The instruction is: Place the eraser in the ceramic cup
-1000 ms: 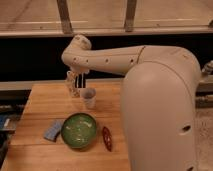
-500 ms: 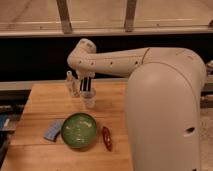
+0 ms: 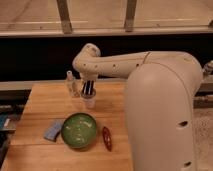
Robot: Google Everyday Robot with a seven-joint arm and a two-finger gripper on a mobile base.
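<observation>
Arm: a big white shell fills the right foreground; from it the forearm reaches left across the counter to a rounded wrist, which turns down at a slant.
Red thing: a dark red oblong lies near the front edge, just right of the bowl.
Bowl: wide and green, at the front middle of the wooden top.
Pad: grey-blue and flat, touching or nearly touching the bowl's left side.
Cup: small and whitish-grey, upright behind the bowl, near the middle of the counter.
Claw: hangs from the wrist directly over the cup, pointing down, pinching the eraser.
Eraser: black, with a pale stripe, held upright between the dark fingers; its lower end is at the cup's rim, and I cannot tell whether it has entered.
Bottle: clear and slim, standing just left of the cup, towards the back.
Background: a dark wall behind the counter, with pale framed panes above.
</observation>
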